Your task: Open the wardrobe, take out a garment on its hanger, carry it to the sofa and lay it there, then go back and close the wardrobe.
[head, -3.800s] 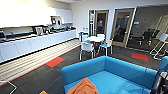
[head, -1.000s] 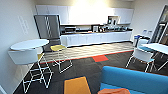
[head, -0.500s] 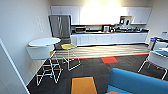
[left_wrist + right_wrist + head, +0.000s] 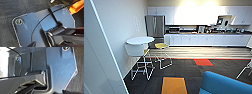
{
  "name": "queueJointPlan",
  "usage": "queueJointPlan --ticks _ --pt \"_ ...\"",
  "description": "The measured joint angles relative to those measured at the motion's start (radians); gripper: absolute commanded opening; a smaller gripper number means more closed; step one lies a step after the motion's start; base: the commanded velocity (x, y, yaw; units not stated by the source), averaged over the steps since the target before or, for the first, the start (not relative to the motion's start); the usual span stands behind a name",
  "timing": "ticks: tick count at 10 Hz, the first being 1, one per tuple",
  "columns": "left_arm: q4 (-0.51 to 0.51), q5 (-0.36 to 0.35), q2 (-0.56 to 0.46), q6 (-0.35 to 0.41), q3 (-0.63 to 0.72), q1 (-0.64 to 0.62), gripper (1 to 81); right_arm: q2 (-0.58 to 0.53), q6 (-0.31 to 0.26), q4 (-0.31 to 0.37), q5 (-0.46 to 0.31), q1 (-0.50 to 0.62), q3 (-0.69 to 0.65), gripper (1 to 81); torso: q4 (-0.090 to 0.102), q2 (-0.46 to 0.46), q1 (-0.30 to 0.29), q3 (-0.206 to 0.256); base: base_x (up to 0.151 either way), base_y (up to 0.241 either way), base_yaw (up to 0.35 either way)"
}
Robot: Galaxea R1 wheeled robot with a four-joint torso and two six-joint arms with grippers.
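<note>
Garment (image 4: 76,6), orange fabric, is showing beside my left wrist plate; soft, light, floppy, so gripping its hanger is safest. Sofa (image 4: 224,83) is sitting close ahead-right. Both claws are open.

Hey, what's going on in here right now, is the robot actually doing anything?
The robot is on the move through a kitchen-lounge room and handles nothing in the room at this moment. Ahead, the head view shows a round white table with a yellow chair by the wall, a steel fridge and a long white counter. A corner of the blue sofa sits close by. Orange fabric shows beside the left wrist.
</note>
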Motion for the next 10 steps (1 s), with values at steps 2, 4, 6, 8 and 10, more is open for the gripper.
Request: queueJointPlan --ticks 2,4,6,8,10 --pt "0.0 0.0 0.0 0.002 0.0 0.0 81.1 0.0 0.0 0.0 0.001 0.0 0.0 81.1 0.0 0.0 0.0 0.0 0.0 0.0 0.286" --pt "0.0 0.0 0.002 0.003 0.0 0.004 81.1 0.0 0.0 0.0 0.0 0.0 0.0 81.1 0.0 0.0 0.0 0.0 0.0 0.0 0.287" --pt "0.0 0.0 0.006 0.004 0.0 0.003 81.1 0.001 0.0 0.0 -0.003 -0.003 -0.003 81.1 0.0 0.0 0.0 0.0 0.0 0.0 0.287" --pt "0.0 0.0 0.009 0.005 0.0 0.006 81.1 0.0 0.0 0.0 0.0 -0.001 -0.01 81.1 0.0 0.0 0.0 0.0 0.0 0.0 0.285" --pt "0.0 0.0 0.009 0.008 0.0 0.006 81.1 0.001 0.0 0.0 0.001 0.0 -0.01 81.1 0.0 0.0 0.0 0.0 0.0 0.0 0.248"
